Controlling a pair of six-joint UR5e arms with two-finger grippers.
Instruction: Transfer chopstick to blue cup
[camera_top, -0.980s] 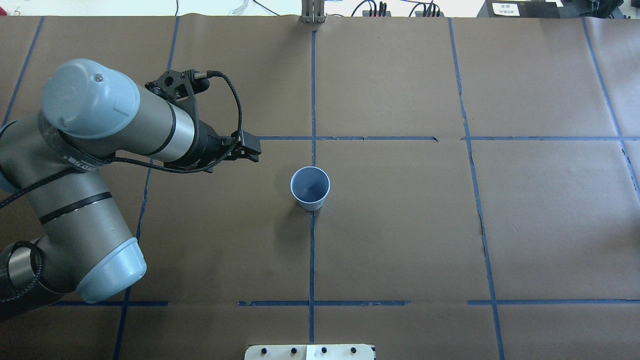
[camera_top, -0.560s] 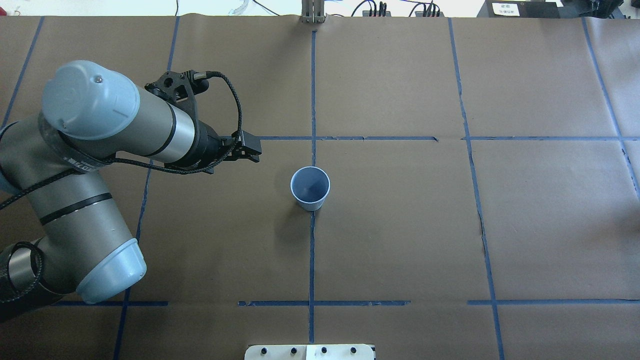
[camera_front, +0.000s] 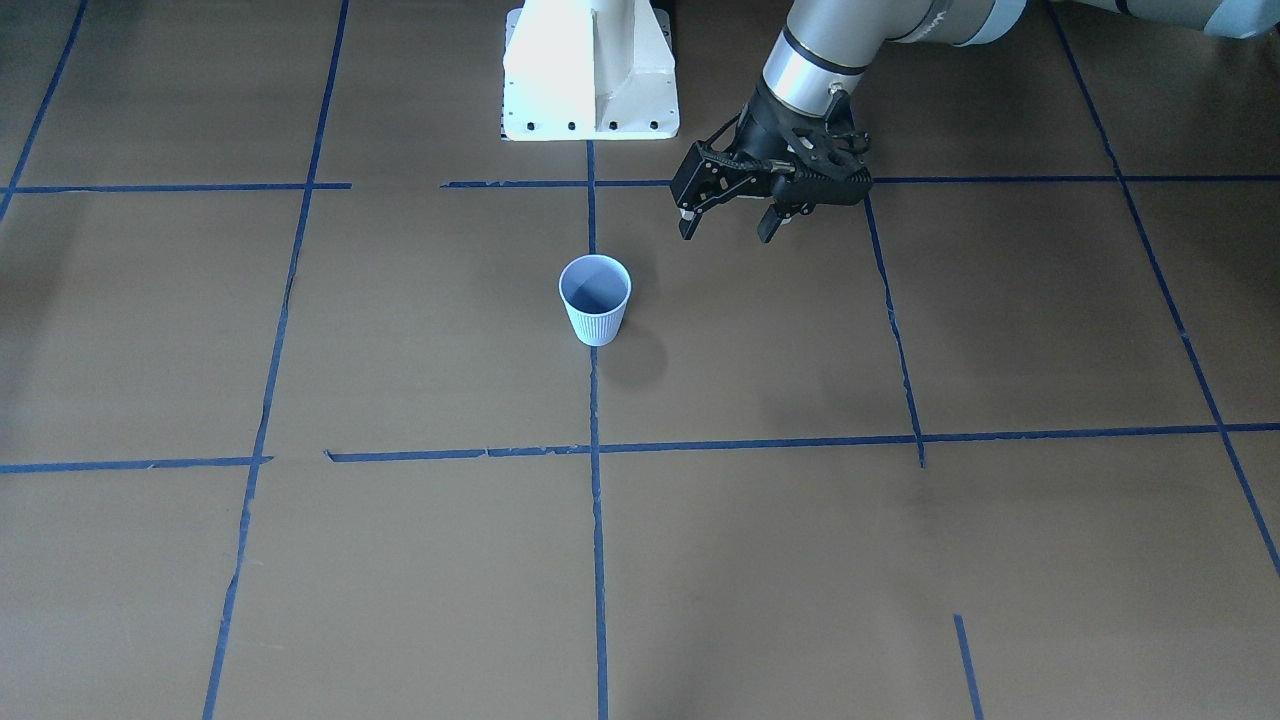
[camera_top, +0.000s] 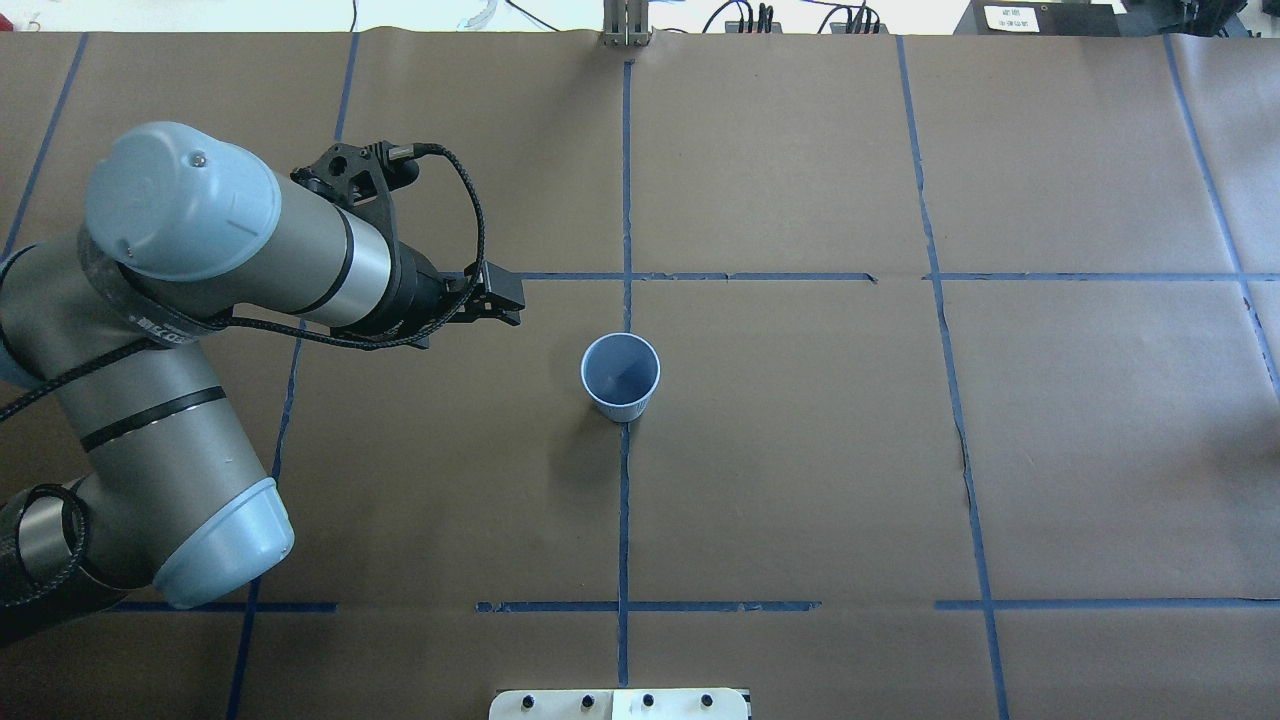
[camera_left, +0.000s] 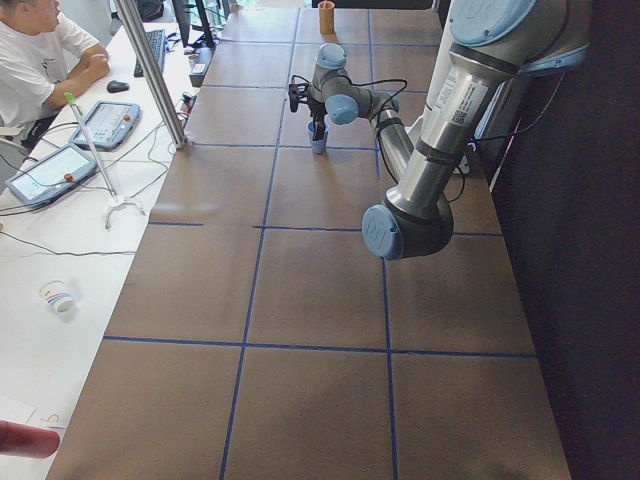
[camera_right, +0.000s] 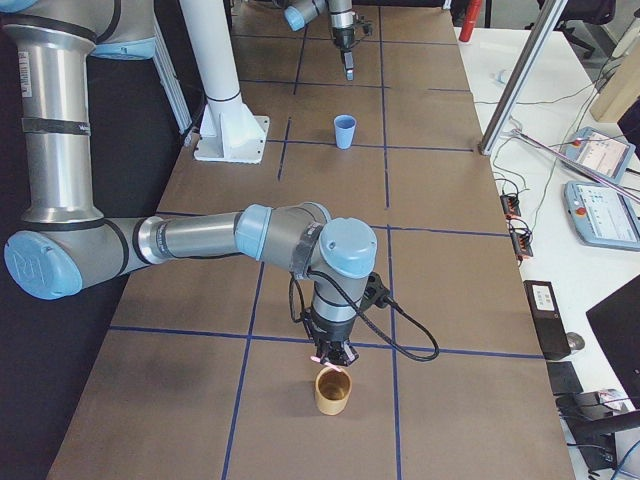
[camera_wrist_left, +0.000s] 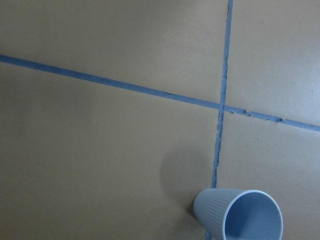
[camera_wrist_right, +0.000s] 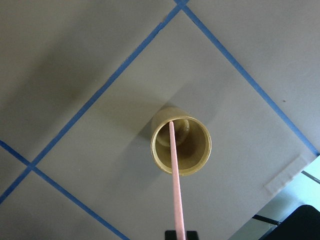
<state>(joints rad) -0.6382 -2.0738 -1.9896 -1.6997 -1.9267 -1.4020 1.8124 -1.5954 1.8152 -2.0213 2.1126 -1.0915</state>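
The pale blue ribbed cup (camera_top: 620, 375) (camera_front: 595, 298) (camera_wrist_left: 240, 216) stands upright and empty on the brown table on a tape line. My left gripper (camera_front: 725, 215) (camera_top: 505, 298) hovers open and empty, a short way to the cup's left in the overhead view. At the far right end of the table, my right gripper (camera_right: 333, 358) (camera_wrist_right: 180, 234) hangs just above a tan cup (camera_right: 333, 393) (camera_wrist_right: 205, 145). It is shut on the upper end of the pink chopstick (camera_wrist_right: 175, 175), whose lower end is above that tan cup, out of it.
Blue tape lines grid the table. The white robot pedestal (camera_front: 590, 70) (camera_right: 230, 135) stands at the robot's edge. A metal pole (camera_right: 520, 70) rises at the operators' edge. A white desk with tablets (camera_left: 45, 175), cables and a seated person (camera_left: 40, 60) runs alongside.
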